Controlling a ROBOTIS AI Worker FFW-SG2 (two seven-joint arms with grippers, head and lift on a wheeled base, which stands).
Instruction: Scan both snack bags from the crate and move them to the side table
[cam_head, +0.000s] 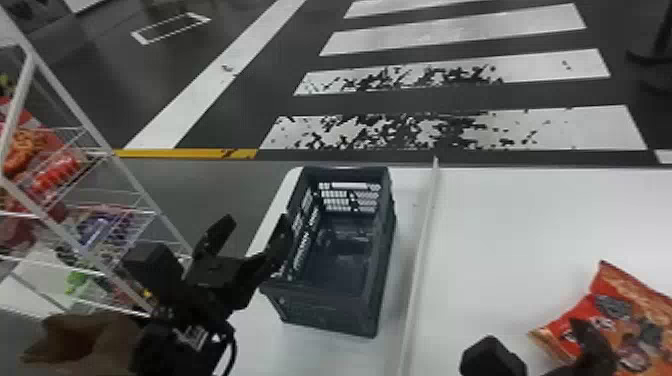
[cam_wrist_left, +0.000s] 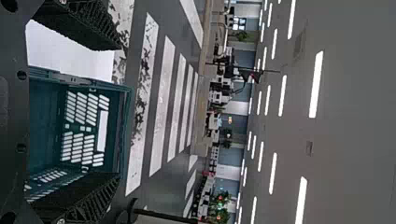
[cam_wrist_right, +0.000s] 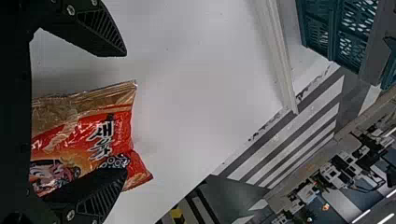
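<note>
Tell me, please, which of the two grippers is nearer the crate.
The left gripper, beside the crate; the right gripper is by the snack bag.

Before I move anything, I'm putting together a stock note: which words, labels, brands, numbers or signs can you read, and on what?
No text can be quoted with certainty.
Snack bag: large lettering on its front, too blurred to quote.
Packages on the wire rack: print too small to read.
Left arm: small white marking, too small to read.
Crate: no readable text.
</note>
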